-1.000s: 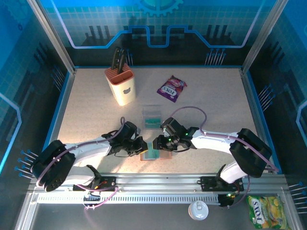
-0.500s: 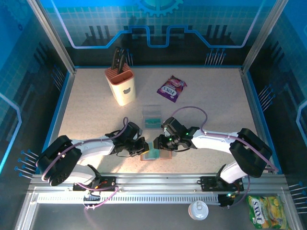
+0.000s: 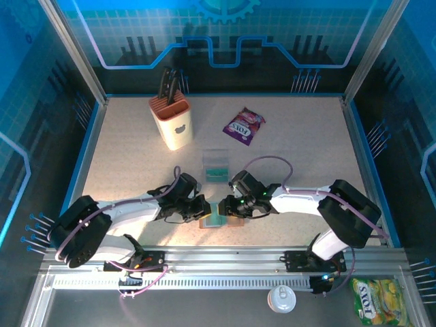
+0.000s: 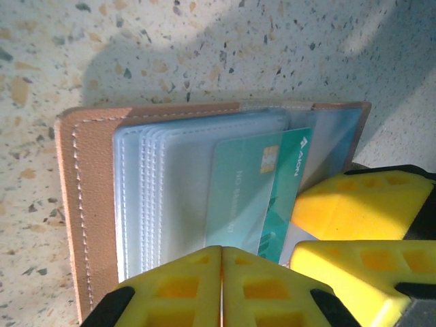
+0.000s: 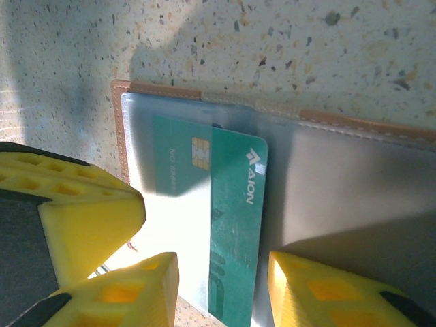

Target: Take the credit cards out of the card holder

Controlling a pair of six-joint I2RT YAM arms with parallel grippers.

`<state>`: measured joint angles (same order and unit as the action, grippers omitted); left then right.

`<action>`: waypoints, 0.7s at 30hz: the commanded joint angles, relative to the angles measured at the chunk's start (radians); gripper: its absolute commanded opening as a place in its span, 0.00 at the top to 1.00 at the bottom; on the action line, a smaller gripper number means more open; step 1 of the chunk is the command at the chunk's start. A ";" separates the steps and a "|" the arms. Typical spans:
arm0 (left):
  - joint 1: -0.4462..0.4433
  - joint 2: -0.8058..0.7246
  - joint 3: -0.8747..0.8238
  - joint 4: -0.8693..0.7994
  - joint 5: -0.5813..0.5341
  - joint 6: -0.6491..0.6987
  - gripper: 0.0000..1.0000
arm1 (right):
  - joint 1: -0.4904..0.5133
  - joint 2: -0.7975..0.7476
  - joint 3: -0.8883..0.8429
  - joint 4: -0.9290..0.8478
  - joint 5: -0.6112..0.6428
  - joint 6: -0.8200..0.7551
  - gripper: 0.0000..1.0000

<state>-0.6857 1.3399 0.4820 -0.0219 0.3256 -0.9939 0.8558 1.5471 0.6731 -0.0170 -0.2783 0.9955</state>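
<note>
Left pincer (image 4: 221, 276), pressed together, sits on the clear sleeves (image 4: 174, 197) of the card holder (image 4: 88, 204), likely pinning it flat so it cannot slide. It lies open at the middle of the table's (image 3: 306, 150) near edge. Right pincer (image 5: 221, 289) stands part spread astride a teal credit card (image 5: 235, 218) that is half out of its sleeve, seemingly poised to draw it free.

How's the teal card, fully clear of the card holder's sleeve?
No: the teal card is only partway out, its chip end still under the card holder's clear sleeve.
</note>
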 commanded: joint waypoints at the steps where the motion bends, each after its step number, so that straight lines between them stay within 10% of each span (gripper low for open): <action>1: -0.006 -0.009 0.003 -0.038 -0.020 0.023 0.91 | -0.016 0.009 -0.012 0.024 -0.014 0.013 0.60; 21: -0.006 0.041 -0.018 -0.008 -0.005 0.008 0.95 | -0.017 -0.008 -0.023 0.051 -0.030 0.025 0.66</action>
<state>-0.6857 1.3746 0.4816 -0.0109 0.3271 -0.9920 0.8497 1.5471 0.6662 0.0196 -0.2966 1.0142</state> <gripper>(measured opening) 0.056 0.343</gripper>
